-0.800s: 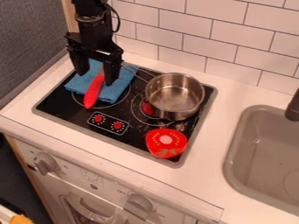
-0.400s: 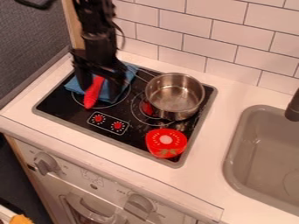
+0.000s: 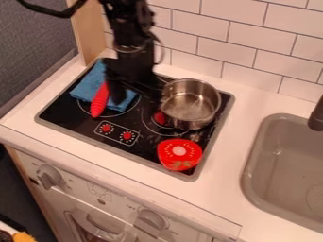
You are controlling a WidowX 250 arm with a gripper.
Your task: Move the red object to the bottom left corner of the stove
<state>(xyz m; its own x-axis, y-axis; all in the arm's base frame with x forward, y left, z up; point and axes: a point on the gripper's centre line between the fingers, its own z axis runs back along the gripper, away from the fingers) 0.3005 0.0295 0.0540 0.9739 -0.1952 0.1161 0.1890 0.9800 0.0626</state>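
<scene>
The black gripper (image 3: 137,97) hangs over the back middle of the stove, its fingers apart and open, between the blue cloth and the pot. A long red object (image 3: 99,101) lies partly on the blue cloth (image 3: 91,87), just left of the gripper; its front end reaches onto the black stove top (image 3: 71,116). Near the stove's front right corner sits a round red tomato-like piece (image 3: 180,154) with a pale centre.
A steel pot (image 3: 189,105) stands at the back right of the stove, its handle toward the gripper. Red knob markings (image 3: 116,132) are at the front. A grey sink (image 3: 252,156) lies to the right; a tiled wall rises behind.
The gripper has moved right, from above the cloth and long red object toward the pot. The red objects, cloth and pot have stayed put. Something dark has appeared at the lower left corner.
</scene>
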